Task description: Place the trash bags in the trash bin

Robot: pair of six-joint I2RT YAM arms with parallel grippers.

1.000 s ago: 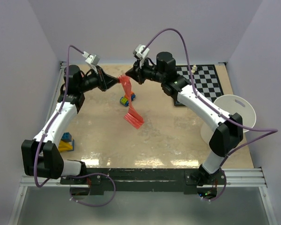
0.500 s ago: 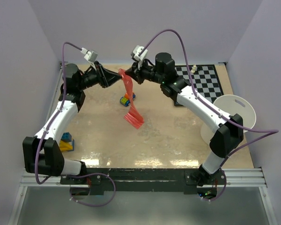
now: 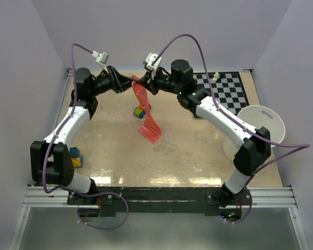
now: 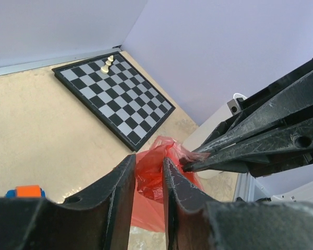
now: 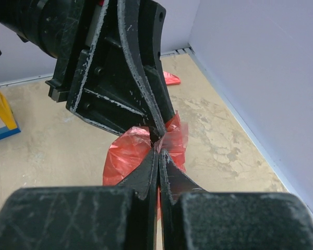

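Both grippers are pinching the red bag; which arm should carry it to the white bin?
Right. The bin stands on that arm's side, far from the left gripper, and the right gripper grips the bag at its top.

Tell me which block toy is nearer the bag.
The mid-table toy, seen just beside the hanging bag; the other toy sits far off to the left.
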